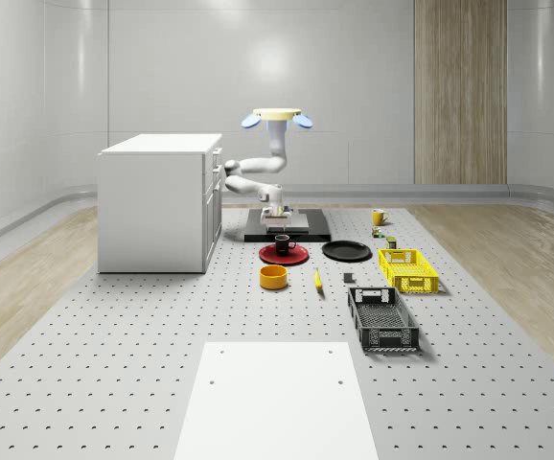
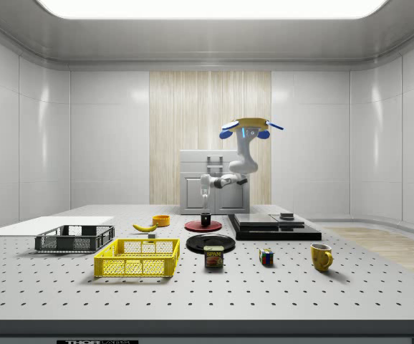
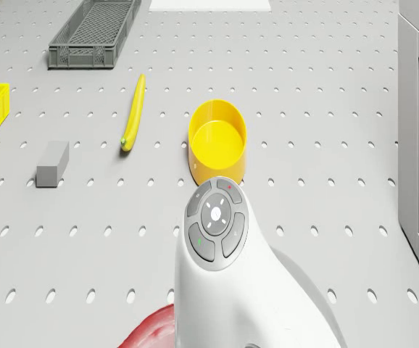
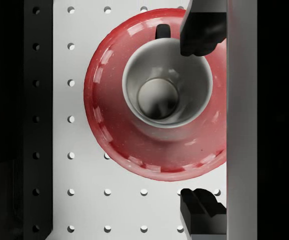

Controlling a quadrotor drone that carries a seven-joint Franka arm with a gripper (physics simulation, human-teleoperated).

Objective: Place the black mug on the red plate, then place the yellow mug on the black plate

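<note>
Drone point(image 1: 277, 117): hovers above the dark platform point(image 1: 301, 228), beside the cabinet point(image 1: 159, 201).
Gripper point(image 4: 203, 120): spread wide, holding nothing, above the black mug.
Red plate point(image 4: 113, 125): carries the black mug point(image 4: 167, 82).
Yellow mug point(image 1: 378, 218): on the counter point(image 1: 114, 383), at the black plate's point(image 1: 346, 251) 1 o'clock, well apart.

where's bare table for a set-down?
Free: the stretch between the white mat and the yellow bowl; also in front of the cabinet. Crowded: around the red plate, black plate, banana and both crates.

The drone's gripper hovers above the black mug point(image 1: 283, 243) on the red plate point(image 1: 284, 255).
</note>
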